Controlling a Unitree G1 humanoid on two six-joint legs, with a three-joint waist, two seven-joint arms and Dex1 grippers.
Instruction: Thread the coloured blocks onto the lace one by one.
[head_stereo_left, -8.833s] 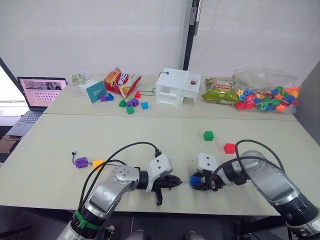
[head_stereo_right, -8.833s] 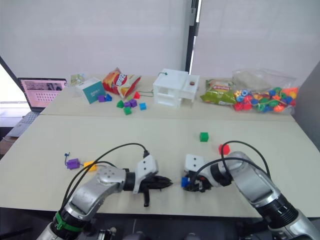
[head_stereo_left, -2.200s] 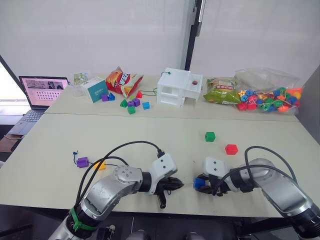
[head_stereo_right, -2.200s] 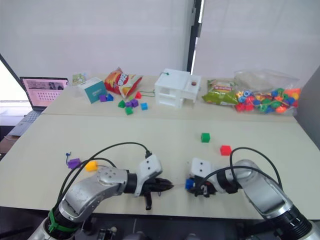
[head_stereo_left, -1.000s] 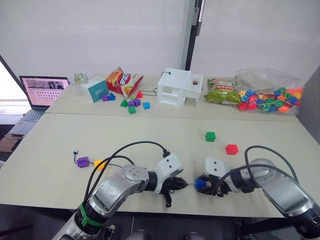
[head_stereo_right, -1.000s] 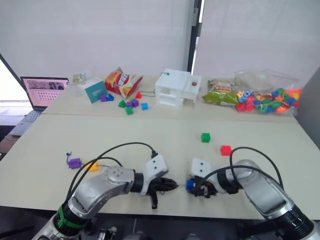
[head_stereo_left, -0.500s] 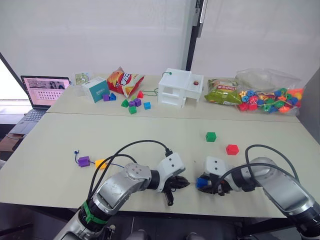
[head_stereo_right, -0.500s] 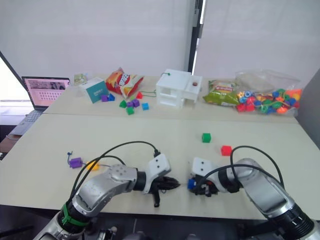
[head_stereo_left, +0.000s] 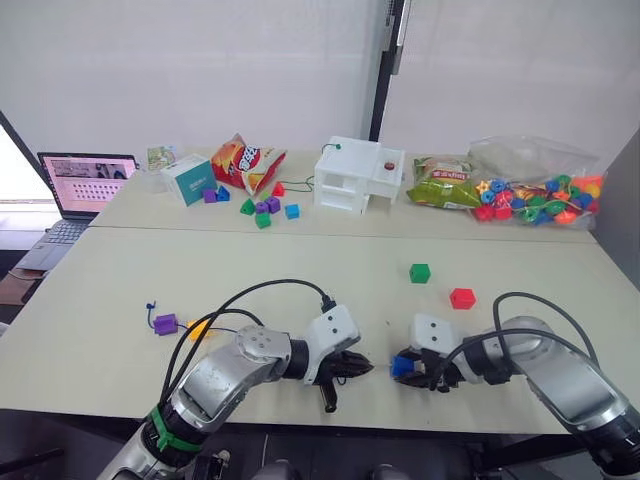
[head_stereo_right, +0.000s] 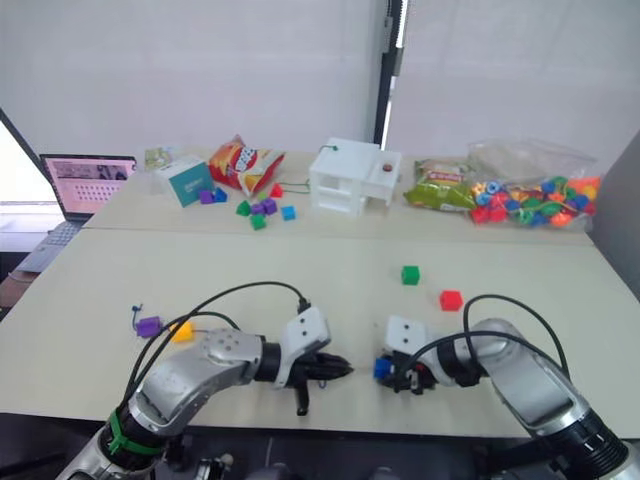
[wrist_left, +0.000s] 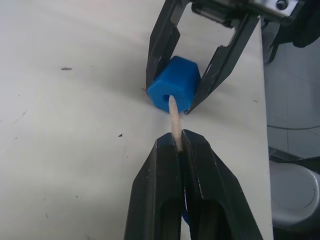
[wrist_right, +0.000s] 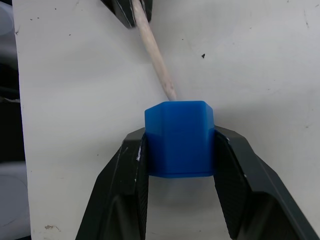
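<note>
Near edge of the tabletop (head_stereo_left: 120, 290): your two arms are reaching in toward each other, forearms lying low over the surface, hands facing tip to tip.

Your left hand (wrist_left: 176, 145) is pinching the stiff pale tip (wrist_left: 173, 116) of the lace (head_stereo_left: 235, 331), fingers closed narrow around it; the tip is sticking out past the fingertips and its point is sitting right at the hole of the blue block (wrist_left: 173, 90). How far it is entering the hole, you cannot tell.

Your right hand (wrist_right: 179, 150) is gripping that blue block from both sides, fingers pressing its flanks, the block resting on or just above the tabletop. In the head views the block (head_stereo_left: 401, 366) is showing at the front of the right hand (head_stereo_left: 412, 368), with the left hand (head_stereo_left: 357, 366) just beside it.

Further left, the purple block (head_stereo_left: 165, 324) and the yellow-orange block (head_stereo_left: 197, 328) are lying side by side, the dark-blue lace running by them.

Mid-table on the right, the green block (head_stereo_left: 420, 272) and the red block (head_stereo_left: 461, 298) are lying loose, near each other and well apart from both hands.

Far side: laptop (head_stereo_left: 84, 181), teal box (head_stereo_left: 188, 179), snack bag (head_stereo_left: 243, 162), white drawer unit (head_stereo_left: 357, 177), a clear bag of beads (head_stereo_left: 535, 193).
</note>
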